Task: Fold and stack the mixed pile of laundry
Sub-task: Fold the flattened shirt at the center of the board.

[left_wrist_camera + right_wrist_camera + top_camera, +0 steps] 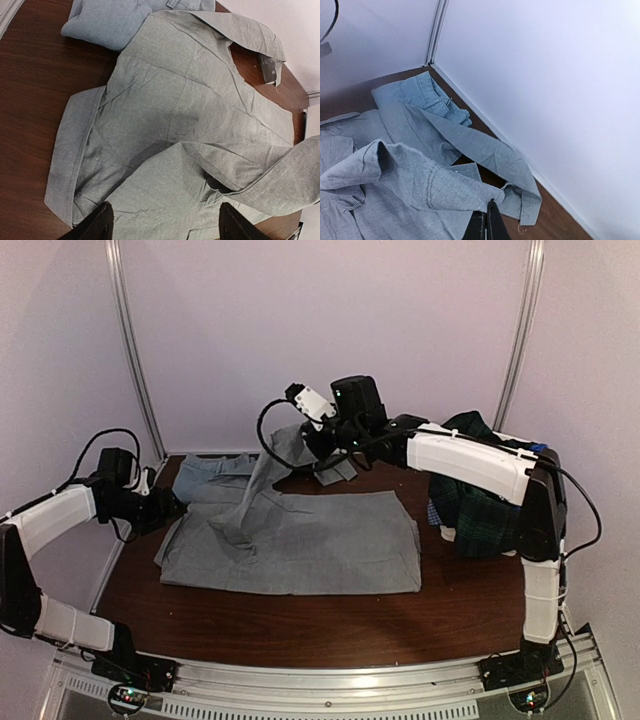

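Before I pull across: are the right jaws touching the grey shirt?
Touching. The right wrist view shows the right gripper shut on a raised fold of the grey shirt, cloth pinched at its tips.

Spread across the middle of the table [300, 630]: shirt [310, 540], one part lifted off its back edge up into the pinched right gripper [312, 440]. Behind the shirt's left back corner, touching it, close to the back wall: folded trousers [212, 472]. Just beside the shirt's right edge, behind the right arm: mixed laundry pile [478, 505]. At the shirt's left edge, low over it: left gripper [172, 508].
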{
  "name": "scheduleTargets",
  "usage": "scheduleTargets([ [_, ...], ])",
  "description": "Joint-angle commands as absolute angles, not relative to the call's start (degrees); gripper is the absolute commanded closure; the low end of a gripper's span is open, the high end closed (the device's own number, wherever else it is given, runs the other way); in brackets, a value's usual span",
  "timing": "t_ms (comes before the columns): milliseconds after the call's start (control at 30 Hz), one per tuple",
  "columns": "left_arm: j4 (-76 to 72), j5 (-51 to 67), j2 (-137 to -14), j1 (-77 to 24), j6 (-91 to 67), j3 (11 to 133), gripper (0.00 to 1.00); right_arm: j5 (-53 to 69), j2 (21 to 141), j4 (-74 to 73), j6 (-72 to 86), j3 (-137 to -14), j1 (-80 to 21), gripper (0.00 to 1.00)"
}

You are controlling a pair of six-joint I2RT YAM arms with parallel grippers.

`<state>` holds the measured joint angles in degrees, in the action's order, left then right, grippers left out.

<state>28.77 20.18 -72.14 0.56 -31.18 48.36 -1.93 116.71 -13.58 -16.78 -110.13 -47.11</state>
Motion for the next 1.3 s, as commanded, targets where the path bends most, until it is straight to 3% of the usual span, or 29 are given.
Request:
scheduleTargets([
  [0, 25.76, 21.13, -72.47, 0.97, -29.60, 47.61, 0.27, 2.45, 120.49, -0.42, -27.13, -113.13, -47.20, 1.00],
  [267, 24.94, 21.05, -73.45, 0.99, -29.90, 47.78, 0.27, 16.55, 124.29, 15.76, -35.99, -111.79, -49.18, 1.00],
  [567, 24.61, 21.67, -73.54, 2.22, -32.07, 47.87, 0.26, 27.50, 119.98, 17.09, -46.07, -99.32, -61.50, 0.99],
  [633, 25.41, 22.38, -73.78, 2.64, -31.73, 48.31, 0.26, 26.98, 118.47, 18.71, -47.53, -94.92, -64.22, 0.79],
  [667, 25.95, 22.37, -73.57, 2.82, -31.40, 48.52, 0.26, 26.40, 117.39, 19.25, -47.88, -91.95, -65.53, 0.55],
  [700, 26.44, 22.40, -73.22, 2.96, -31.03, 48.70, 0.26, 25.73, 116.24, 19.89, -48.16, -89.49, -66.66, 0.49],
  [867, 28.92, 23.44, -71.80, 3.24, -28.42, 50.11, 0.24, 21.76, 108.75, 24.78, -45.24, -75.07, -69.26, 0.35],
  [1000, 35.78, 22.97, -69.21, 0.94, -20.47, 54.02, 0.28, 13.44, 105.96, 20.25, -33.84, -72.16, -68.88, 0.34],
  [1133, 47.99, 12.64, -67.55, -12.18, -13.86, 60.57, 0.28, 14.35, 103.63, 17.67, -13.73, -67.98, -66.16, 0.38],
  [1267, 52.67, 10.24, -67.34, -25.43, -11.90, 59.54, 0.30, 19.07, 97.86, 23.59, -0.71, -57.59, -62.37, 0.38],
])
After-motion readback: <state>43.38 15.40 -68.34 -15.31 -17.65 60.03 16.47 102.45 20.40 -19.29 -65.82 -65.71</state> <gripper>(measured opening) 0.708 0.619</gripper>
